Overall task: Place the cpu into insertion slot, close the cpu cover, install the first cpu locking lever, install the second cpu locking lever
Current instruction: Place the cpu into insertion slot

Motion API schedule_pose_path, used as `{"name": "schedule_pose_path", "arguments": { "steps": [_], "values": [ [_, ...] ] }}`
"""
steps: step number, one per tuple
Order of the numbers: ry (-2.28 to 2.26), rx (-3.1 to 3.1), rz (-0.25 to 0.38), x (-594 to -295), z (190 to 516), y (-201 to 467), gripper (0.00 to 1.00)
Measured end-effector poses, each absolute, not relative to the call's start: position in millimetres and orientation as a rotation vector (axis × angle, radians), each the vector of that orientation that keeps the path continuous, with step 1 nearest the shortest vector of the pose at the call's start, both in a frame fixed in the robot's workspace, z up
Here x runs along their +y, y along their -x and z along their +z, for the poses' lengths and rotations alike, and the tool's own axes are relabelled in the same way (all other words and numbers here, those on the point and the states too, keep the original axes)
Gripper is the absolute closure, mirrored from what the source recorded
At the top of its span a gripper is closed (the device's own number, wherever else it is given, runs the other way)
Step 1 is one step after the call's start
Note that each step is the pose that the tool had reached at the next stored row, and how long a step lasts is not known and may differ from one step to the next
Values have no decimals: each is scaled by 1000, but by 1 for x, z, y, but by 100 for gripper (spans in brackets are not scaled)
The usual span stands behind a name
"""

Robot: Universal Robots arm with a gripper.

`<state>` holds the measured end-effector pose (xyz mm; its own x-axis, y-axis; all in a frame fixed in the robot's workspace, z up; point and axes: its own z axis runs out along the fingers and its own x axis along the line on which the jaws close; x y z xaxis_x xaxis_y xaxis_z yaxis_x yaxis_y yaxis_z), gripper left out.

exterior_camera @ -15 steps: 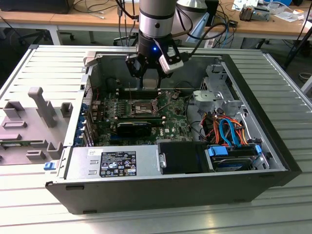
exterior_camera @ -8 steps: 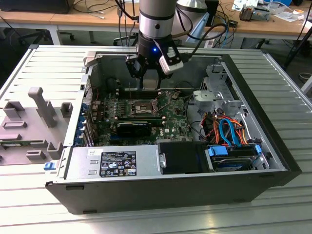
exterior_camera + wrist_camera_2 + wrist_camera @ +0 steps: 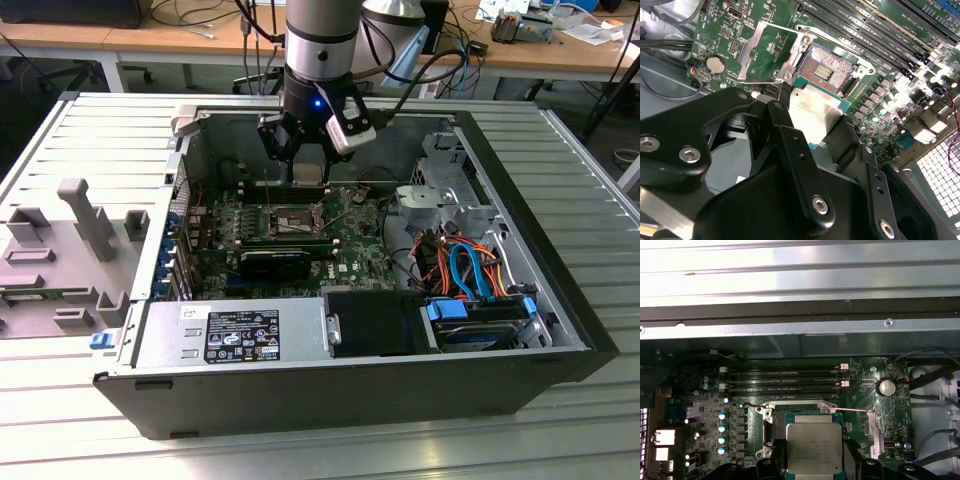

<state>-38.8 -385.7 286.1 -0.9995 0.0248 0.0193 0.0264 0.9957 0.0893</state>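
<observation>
My gripper [image 3: 309, 182] hangs inside the open computer case, just above the green motherboard [image 3: 350, 245]. It is shut on the cpu [image 3: 812, 112], a flat square chip with a silver-grey top, pinched between the black fingers [image 3: 790, 145]. In the first wrist view the cpu [image 3: 814, 447] hovers over the near half of the insertion slot [image 3: 790, 415]. The insertion slot [image 3: 832, 70] lies open, its dark centre bare. Flipped back beside the slot, the cpu cover [image 3: 762, 50] stands up at a slant. A thin wire locking lever [image 3: 855, 411] stands free next to the cover [image 3: 875, 432].
Long black memory slots [image 3: 785, 380] run just behind the socket, with a coin battery [image 3: 886, 386] near them. A black card [image 3: 275, 262], the power supply [image 3: 230, 335] and a drive cage with blue and orange cables [image 3: 470, 270] crowd the case. Grey fixtures [image 3: 70, 250] sit on the exterior view's left.
</observation>
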Motion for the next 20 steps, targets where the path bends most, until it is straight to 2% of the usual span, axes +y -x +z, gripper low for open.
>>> {"name": "schedule_pose_path", "arguments": {
  "steps": [20],
  "values": [
    [40, -3120, -140, -388, 283, 39, 46]
  ]
}}
